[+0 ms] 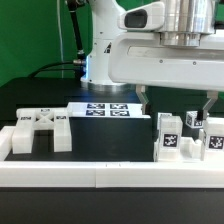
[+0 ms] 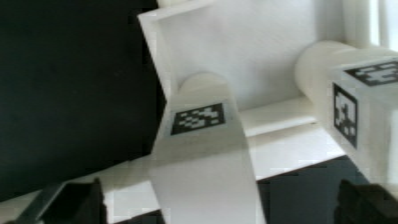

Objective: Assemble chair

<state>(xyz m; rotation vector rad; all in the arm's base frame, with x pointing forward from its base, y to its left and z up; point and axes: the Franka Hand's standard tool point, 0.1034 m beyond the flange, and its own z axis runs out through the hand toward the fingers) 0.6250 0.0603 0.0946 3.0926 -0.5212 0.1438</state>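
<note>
Black counter (image 1: pixel 110 135), green backdrop behind the arm, white border rail (image 1: pixel 100 168) along the near edge. Nothing is assembled yet. The two-pronged chair frame (image 1: pixel 40 132) lies flat at the exterior view's left. The chair blocks (image 1: pixel 168 138) stand in a cluster at the exterior view's right, just behind the rail. The marker board (image 1: pixel 105 108) sits between them, further back.

Jaws: spread wide and gripping nothing, hanging just above the right-hand cluster.

Risks, as judgement only:
- The blocks stand close together. If you descend straight, a fingertip may land on a neighbour and topple it or shove it against the rail.
- The wrist view shows a slender chair leg (image 2: pixel 199 130) running up the middle, with a square post (image 2: pixel 361 90) just beside it. I cannot tell whether they touch.
- If you close off-centre you could pinch both, or the leg may swivel in the grip.
- Tall narrow parts tip easily, so watch for any sideways nudge.

Position: in the exterior view the cluster appears below the jaws, reaching past the right finger, though depth is uncertain. The leg looks centred under the wrist camera. The frame lies well apart from the jaws, across the counter.
</note>
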